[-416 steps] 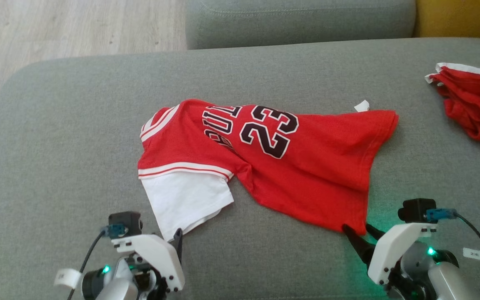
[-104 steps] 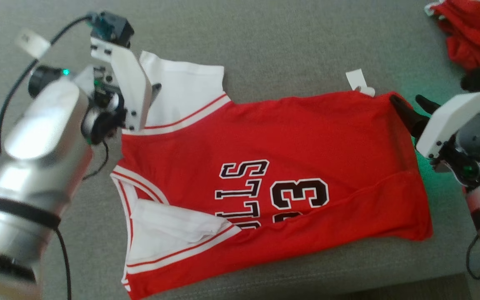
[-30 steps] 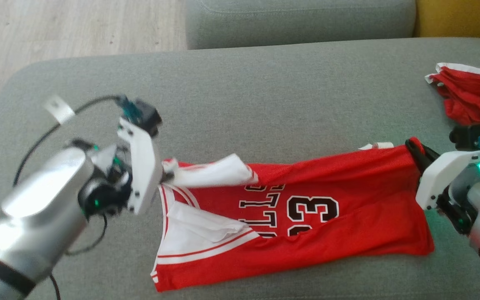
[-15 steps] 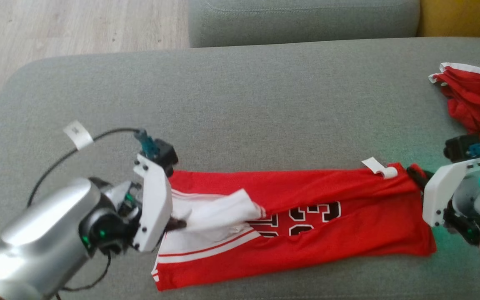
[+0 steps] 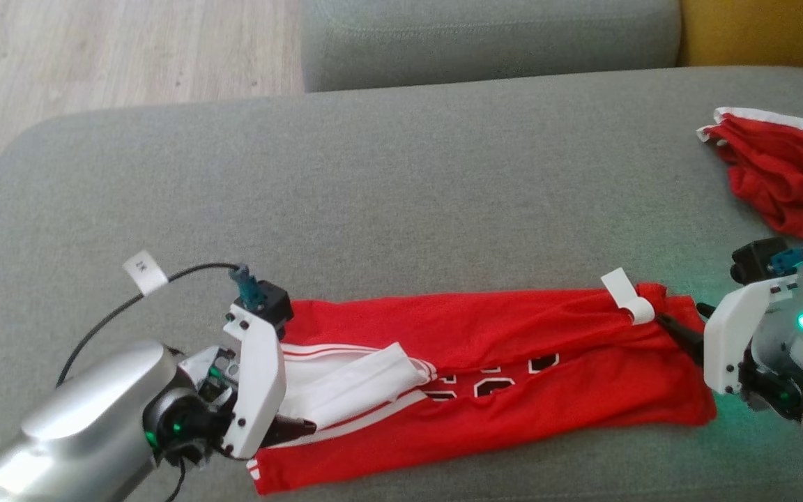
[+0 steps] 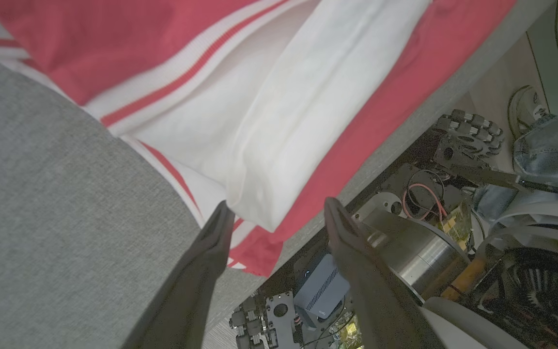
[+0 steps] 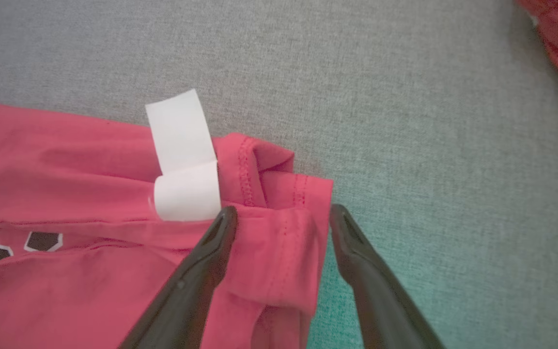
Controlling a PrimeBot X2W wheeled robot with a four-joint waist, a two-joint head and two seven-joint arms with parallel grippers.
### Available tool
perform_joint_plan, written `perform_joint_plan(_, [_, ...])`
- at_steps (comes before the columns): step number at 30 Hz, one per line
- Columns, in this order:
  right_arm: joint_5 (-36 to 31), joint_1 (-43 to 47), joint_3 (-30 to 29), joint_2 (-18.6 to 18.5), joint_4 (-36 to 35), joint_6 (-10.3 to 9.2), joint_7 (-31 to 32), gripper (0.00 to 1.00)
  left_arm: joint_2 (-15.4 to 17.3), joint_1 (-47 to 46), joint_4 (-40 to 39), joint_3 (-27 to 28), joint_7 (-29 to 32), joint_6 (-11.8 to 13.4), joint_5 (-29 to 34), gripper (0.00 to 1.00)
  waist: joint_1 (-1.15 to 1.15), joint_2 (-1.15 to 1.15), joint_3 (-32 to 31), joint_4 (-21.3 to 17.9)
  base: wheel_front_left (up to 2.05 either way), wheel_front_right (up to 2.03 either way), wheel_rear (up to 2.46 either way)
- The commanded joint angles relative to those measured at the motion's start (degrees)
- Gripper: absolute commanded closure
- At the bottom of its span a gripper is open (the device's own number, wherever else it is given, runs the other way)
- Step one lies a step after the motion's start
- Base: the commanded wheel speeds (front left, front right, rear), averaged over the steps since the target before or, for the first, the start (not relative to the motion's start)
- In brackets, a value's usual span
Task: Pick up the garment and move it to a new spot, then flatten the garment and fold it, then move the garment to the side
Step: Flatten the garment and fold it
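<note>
Red jersey (image 5: 499, 362) folded into a long band near the front edge of a grey sofa cushion (image 5: 373, 188), a gripper at each end.
Soft red knit, white ribbed trim with red stripes, white sleeve folded on top, numerals half hidden in the fold; cushion is a coarse weave. Left gripper (image 6: 276, 218) is low at the sleeve end, fingers apart, with the sleeve corner between the tips; contact unclear. Right gripper (image 7: 281, 220) is at the hem end, fingers apart astride the stitched corner, beside a curled white tag (image 7: 184, 160), clamping nothing.
</note>
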Motion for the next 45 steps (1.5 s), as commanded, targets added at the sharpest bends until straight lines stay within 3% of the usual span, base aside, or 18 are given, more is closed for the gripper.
perform_joint_plan(1, [0.61,-0.92,0.01,-1.84,-0.75,-0.05,-0.35,0.00,1.57,-2.55,-0.81,2.51,-0.90,-0.23,0.46,0.00,0.00,0.00,-0.42,-0.19,0.00,0.00,0.00])
perform_joint_plan(5, [2.25,-2.77,-1.09,-3.04,-3.08,-0.05,-3.77,0.00,2.04,-3.92,-0.31,4.82,-5.22,-0.05,1.42,0.00,0.00,0.00,-1.91,-0.56,0.00,0.00,0.00])
perform_joint_plan(10, [4.28,-4.90,-4.54,-4.54,-7.18,-0.05,-10.78,0.00,2.56,-5.03,-1.90,9.02,-13.60,2.30,3.43,0.00,0.00,0.00,-2.95,-0.90,0.00,0.00,0.00])
perform_joint_plan(13, [6.16,-4.77,-7.33,-5.10,-10.19,-0.05,-15.55,0.00,2.68,-4.62,-3.57,12.27,-21.81,6.25,6.23,0.00,0.00,0.00,-3.43,-0.99,0.00,0.00,0.00])
perform_joint_plan(19, [8.79,-0.53,-14.58,-5.97,-15.08,-0.05,-25.19,0.00,-0.91,2.46,-3.83,20.58,-43.06,17.82,8.81,0.00,0.00,0.00,-3.88,-0.75,0.00,0.00,0.00])
perform_joint_plan(21, [8.20,2.03,-18.00,-5.44,-16.00,-0.05,-25.94,0.00,-1.93,5.82,-3.98,22.34,-49.85,20.13,9.74,0.00,0.00,0.00,-3.85,-0.82,0.00,0.00,0.00])
perform_joint_plan(25, [2.16,8.55,-31.24,-2.41,-18.14,-0.05,-26.08,0.00,-3.69,12.23,-4.43,25.65,-61.07,24.03,11.37,0.00,0.00,0.00,-3.36,-1.17,0.00,0.00,0.00])
perform_joint_plan(30, [-10.64,20.57,-46.38,3.59,-22.01,-0.05,-26.10,0.00,-7.04,19.94,-7.62,30.97,-63.68,27.56,15.92,0.00,0.00,0.00,-2.94,-1.38,0.00,0.00,0.00])
perform_joint_plan(33, [-16.40,27.18,-52.20,7.12,-23.79,-0.05,-26.10,0.00,-10.19,24.64,-11.79,36.19,-63.73,28.12,22.05,0.00,0.00,0.00,-2.69,-1.30,0.00,0.00,0.00])
perform_joint_plan(37, [-22.25,32.59,-57.19,10.61,-24.24,-0.05,-26.10,0.00,-15.22,29.91,-15.86,41.25,-63.74,26.54,28.70,0.00,0.00,0.00,-2.55,-0.80,0.00,0.00,0.00])
perform_joint_plan(38, [-22.25,32.59,-57.19,10.61,-24.24,-0.05,-26.10,0.00,-15.22,29.91,-15.86,41.25,-63.74,26.54,28.70,0.00,0.00,0.00,-2.55,-0.80,0.00,0.00,0.00])
perform_joint_plan(45, [-28.26,33.18,-60.91,14.29,-23.27,-0.05,-19.96,0.00,-20.93,33.05,-14.38,45.31,-63.75,20.71,33.45,0.00,0.00,0.00,-2.58,0.15,0.00,0.00,0.00])
